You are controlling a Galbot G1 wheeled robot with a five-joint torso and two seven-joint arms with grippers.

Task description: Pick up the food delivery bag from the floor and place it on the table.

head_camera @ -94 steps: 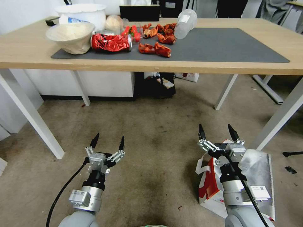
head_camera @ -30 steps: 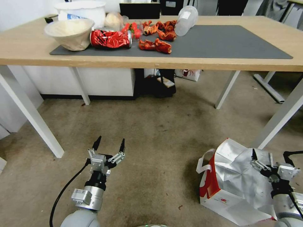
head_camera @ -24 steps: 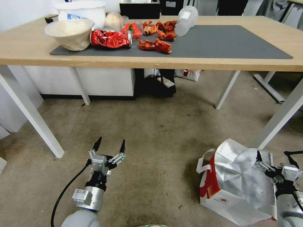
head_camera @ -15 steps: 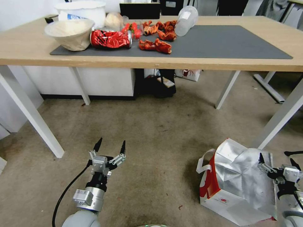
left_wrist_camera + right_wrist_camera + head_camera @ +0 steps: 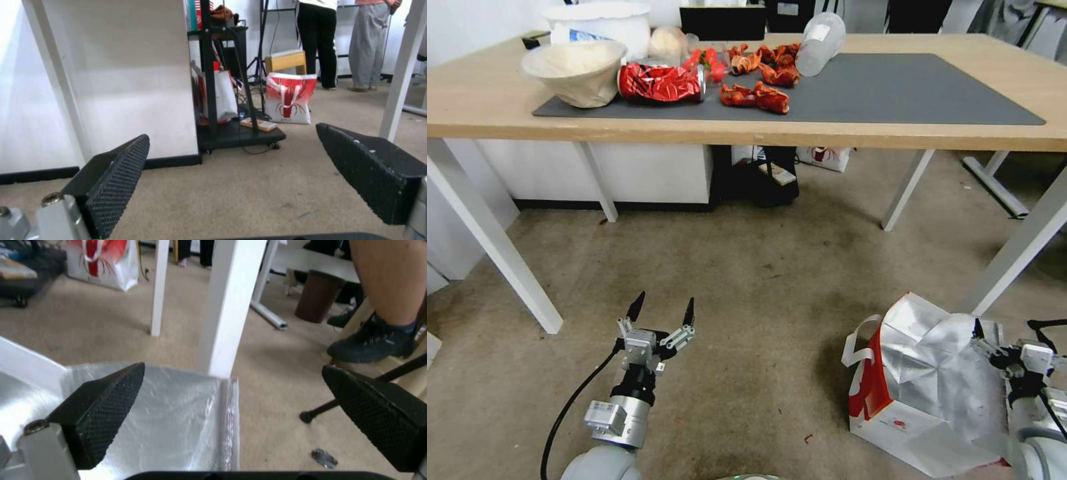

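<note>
Right gripper (image 5: 1010, 333) jaws spread wide, straddling the foil edge of the food delivery bag (image 5: 927, 380) on the floor, one fingertip inside, one outside. Could easily pinch just thin foil lining and tear or slip on the lift. Left gripper (image 5: 662, 312) jaws also spread, idle, well off to the side. Desk (image 5: 827, 133) far ahead, above, cluttered at one end.
</note>
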